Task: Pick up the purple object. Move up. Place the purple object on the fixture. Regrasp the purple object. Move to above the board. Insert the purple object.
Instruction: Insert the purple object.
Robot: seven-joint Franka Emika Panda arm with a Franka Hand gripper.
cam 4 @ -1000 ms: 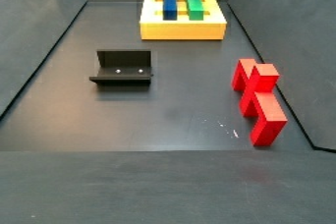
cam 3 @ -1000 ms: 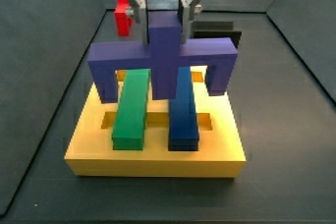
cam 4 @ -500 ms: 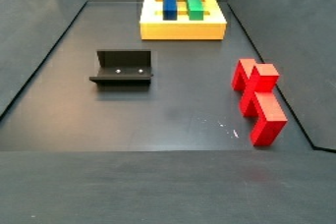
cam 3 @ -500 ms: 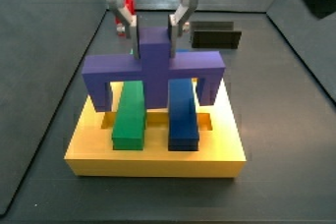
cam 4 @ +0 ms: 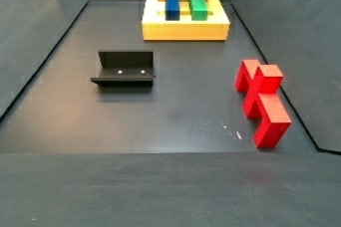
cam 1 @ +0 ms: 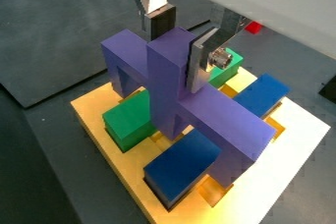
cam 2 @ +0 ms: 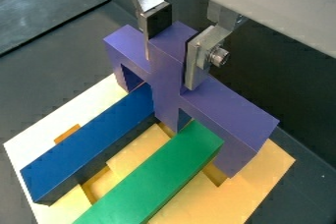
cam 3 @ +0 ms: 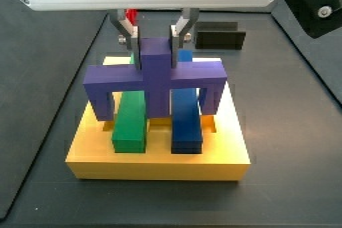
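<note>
Wrist views: the gripper (cam 1: 180, 39) clamps the raised tab of the purple object (cam 1: 184, 95), which straddles the green bar (cam 2: 160, 181) and blue bar (cam 2: 94, 151) on the board (cam 1: 102, 122).
Its legs look close to the board's slots; a slight tilt could, I judge, jam a leg on a slot edge. Side views: one shows the purple object (cam 3: 155, 77) low over the board (cam 3: 158, 160); another shows more clearly the fixture (cam 4: 126, 70) and red piece (cam 4: 262, 100), well apart from the board.

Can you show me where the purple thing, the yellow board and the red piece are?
purple object (cam 3: 155, 75): side view, on its top bar.
board (cam 3: 158, 162): side view, on its front wall.
red piece (cam 4: 262, 102): side view, on its middle.
gripper (cam 3: 156, 34): side view, around the purple tab.
</note>
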